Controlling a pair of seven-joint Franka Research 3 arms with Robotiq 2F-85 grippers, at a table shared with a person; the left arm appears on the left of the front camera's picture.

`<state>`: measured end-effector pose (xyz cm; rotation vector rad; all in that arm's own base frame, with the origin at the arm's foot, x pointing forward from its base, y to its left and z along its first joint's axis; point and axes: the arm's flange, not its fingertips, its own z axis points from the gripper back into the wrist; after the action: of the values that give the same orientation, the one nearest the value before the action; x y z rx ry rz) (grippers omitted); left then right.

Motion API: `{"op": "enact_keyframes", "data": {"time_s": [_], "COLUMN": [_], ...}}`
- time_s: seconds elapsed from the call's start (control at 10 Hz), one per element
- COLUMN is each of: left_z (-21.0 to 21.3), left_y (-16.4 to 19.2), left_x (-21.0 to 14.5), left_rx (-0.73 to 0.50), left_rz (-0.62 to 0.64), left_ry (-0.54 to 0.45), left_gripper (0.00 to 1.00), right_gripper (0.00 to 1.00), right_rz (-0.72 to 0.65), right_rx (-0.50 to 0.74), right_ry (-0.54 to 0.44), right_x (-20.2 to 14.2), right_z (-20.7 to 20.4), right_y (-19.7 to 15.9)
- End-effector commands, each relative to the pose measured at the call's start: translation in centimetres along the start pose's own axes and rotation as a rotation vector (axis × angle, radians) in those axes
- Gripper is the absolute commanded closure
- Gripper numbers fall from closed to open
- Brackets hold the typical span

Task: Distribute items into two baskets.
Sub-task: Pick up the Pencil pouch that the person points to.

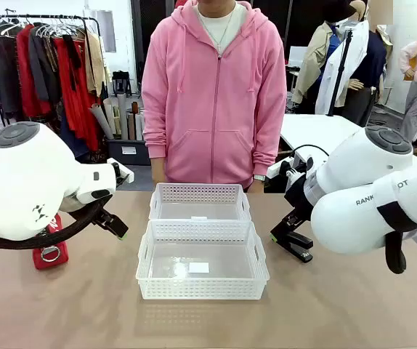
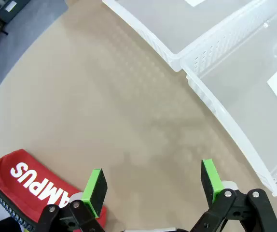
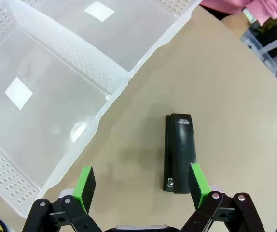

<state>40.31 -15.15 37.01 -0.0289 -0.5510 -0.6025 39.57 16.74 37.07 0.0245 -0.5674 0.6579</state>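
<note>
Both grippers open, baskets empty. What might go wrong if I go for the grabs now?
1. The black stapler sits off-centre, near one finger of the right gripper; a straight descent may land on it or shove it.
2. The red CAMPUS pouch lies off to one side of the left gripper, near the edge of the table; a nudge might push it off.

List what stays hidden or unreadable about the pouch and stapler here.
Front view: left arm hides part of the red pouch.
Left wrist view: left gripper covers the lettering's first letter; picture edge crops the pouch.
Front view: right arm hides part of the stapler.
Right wrist view: stapler's print too small to read.
</note>
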Motion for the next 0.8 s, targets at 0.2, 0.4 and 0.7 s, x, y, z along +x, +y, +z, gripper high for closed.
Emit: {"op": "enact_keyframes", "data": {"time_s": [0.2, 0.4, 0.7], "left_z": [0.01, 0.01, 0.01], "left_y": [0.0, 0.0, 0.0], "left_x": [0.01, 0.01, 0.01], "left_rx": [0.0, 0.0, 0.0], "left_rz": [0.0, 0.0, 0.0], "left_ry": [0.0, 0.0, 0.0], "left_gripper": [0.0, 0.0, 0.0], "right_gripper": [0.0, 0.0, 0.0], "right_rz": [0.0, 0.0, 0.0], "right_rx": [0.0, 0.0, 0.0], "right_ry": [0.0, 0.0, 0.0], "right_x": [0.0, 0.0, 0.0], "right_z": [0.0, 0.0, 0.0], "right_y": [0.0, 0.0, 0.0]}}
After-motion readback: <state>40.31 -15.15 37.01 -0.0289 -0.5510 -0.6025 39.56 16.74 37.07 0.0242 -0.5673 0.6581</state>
